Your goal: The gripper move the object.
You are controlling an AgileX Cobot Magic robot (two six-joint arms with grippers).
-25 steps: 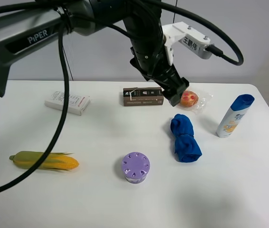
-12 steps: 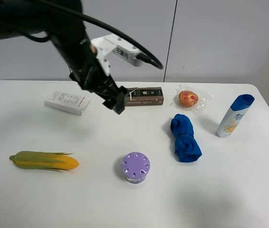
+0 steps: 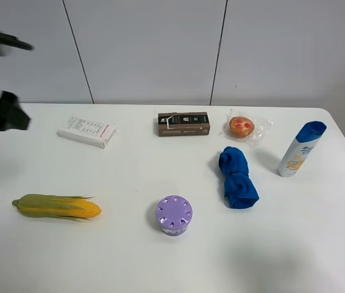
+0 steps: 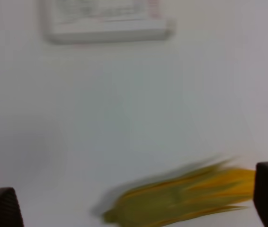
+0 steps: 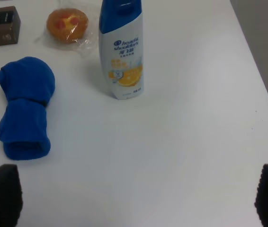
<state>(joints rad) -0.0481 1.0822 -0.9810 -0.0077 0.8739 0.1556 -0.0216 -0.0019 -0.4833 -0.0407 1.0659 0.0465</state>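
Note:
The tart (image 3: 242, 126), orange with red spots in a crinkly clear wrapper, lies at the back right of the white table (image 3: 130, 165), with no gripper near it. It also shows in the right wrist view (image 5: 67, 24). My left gripper (image 3: 2, 110) is at the far left edge of the exterior view, far from the tart. In the blurred left wrist view, my left gripper (image 4: 136, 205) is open and empty above the corn (image 4: 181, 196). My right gripper (image 5: 136, 198) is open and empty, and does not show in the exterior view.
A brown box (image 3: 183, 124) lies left of the tart. A blue rolled cloth (image 3: 237, 178) and a shampoo bottle (image 3: 300, 148) are in front of it. A purple vented container (image 3: 174, 214), a corn cob (image 3: 56, 206) and a white box (image 3: 87, 131) lie further left.
My left arm has swung from beside the tart across the table to the far left edge. The tart has stayed where it was.

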